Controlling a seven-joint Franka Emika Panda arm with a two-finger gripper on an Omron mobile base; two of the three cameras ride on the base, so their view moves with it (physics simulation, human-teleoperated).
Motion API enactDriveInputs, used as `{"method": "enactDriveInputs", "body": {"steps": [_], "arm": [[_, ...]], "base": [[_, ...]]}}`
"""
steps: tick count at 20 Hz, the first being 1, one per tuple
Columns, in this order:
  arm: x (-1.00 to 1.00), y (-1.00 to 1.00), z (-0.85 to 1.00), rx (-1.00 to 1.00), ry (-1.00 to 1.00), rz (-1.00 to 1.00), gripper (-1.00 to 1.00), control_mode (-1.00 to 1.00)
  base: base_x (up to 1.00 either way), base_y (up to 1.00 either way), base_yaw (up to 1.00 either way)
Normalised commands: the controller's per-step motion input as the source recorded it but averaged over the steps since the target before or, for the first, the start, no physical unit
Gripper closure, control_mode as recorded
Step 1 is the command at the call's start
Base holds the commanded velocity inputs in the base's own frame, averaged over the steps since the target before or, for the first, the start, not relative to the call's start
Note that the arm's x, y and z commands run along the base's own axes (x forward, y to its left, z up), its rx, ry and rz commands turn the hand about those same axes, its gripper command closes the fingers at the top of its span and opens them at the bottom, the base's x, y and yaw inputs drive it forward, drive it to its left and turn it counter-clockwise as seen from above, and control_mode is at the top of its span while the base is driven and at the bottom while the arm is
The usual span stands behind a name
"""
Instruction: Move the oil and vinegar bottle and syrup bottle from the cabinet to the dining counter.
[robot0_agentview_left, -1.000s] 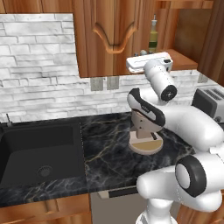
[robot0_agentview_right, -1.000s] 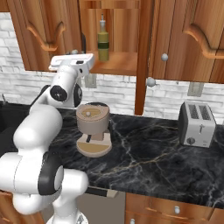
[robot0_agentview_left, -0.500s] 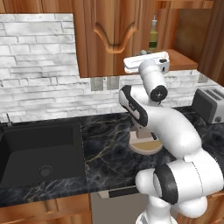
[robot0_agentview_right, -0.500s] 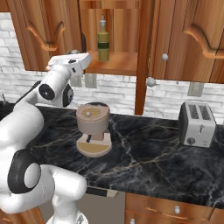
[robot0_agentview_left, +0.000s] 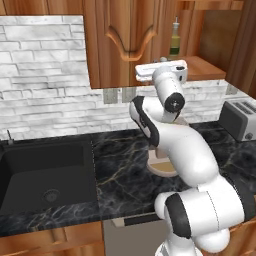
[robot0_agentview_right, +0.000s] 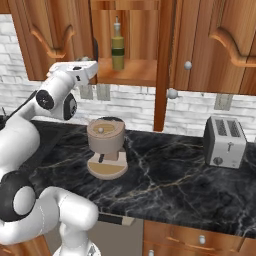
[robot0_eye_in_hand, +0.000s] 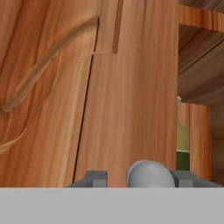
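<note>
The hand (robot0_eye_in_hand: 142, 177) sits close against the reddish-brown cabinet (robot0_eye_in_hand: 122, 87), its 2 finger tips standing either side of a round silver knob (robot0_eye_in_hand: 150, 174) but not closed on it, so it is not grasping the knob. From the right base view the hand (robot0_agentview_right: 94, 70) lies at the left edge of the open compartment, its tips too small to make out there. The oil and vinegar bottle (robot0_agentview_right: 117, 46) stands upright on the cabinet shelf (robot0_agentview_right: 135, 75); in the hand view just a thin strip of it (robot0_eye_in_hand: 183, 135) shows past the door edge. On the black marble table (robot0_agentview_right: 170, 170) below stand a tan coffee machine (robot0_agentview_right: 106, 145) and a silver toaster (robot0_agentview_right: 225, 141), with a dark sink (robot0_agentview_left: 45, 170) to the left.
</note>
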Motion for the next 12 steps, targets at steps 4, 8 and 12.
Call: {"method": "enactDriveInputs", "body": {"steps": [4,8,12], "arm": [[0.06,-0.05,0.00,0.00,0.01,0.18,1.00,-1.00],[-0.11,0.00,0.00,0.00,0.00,0.22,1.00,-1.00],[-0.39,0.00,0.05,0.00,0.00,0.20,1.00,-1.00]], "base": [[0.00,0.00,0.00],[0.00,0.00,0.00],[0.00,0.00,0.00]]}}
